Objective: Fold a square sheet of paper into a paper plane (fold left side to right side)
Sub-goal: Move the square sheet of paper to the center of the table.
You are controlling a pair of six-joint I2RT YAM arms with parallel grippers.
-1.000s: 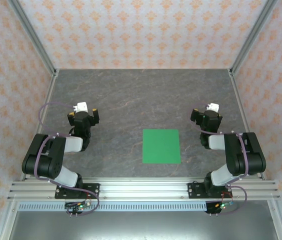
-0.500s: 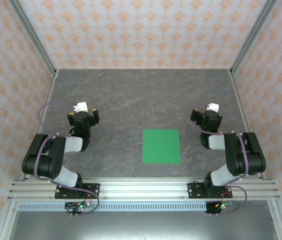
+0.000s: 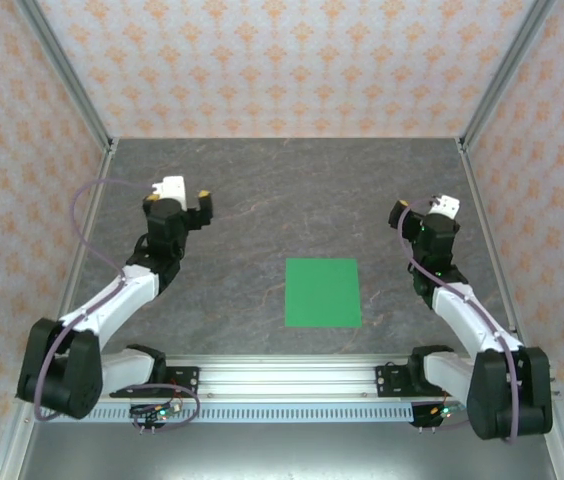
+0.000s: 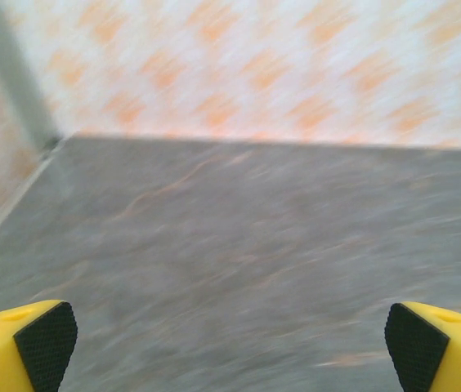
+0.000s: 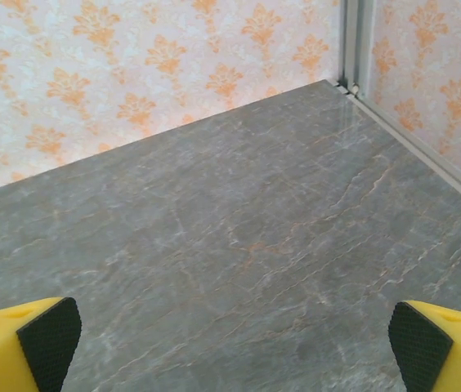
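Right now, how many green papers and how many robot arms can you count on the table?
Green paper: 1, the square sheet of paper
Robot arms: 2, the left arm and the right arm
Total: 3

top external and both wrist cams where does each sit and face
Top external: above and behind the bases, looking down on the grey marbled table and bright green square sheet of paper; both arms, left gripper and right gripper, both open.
Left wrist: on the left arm, facing the far-left corner, blurred; its yellow fingertips.
Right wrist: on the right arm, facing the far-right corner; its yellow fingertips.
Shared: table and orange-patterned wall.
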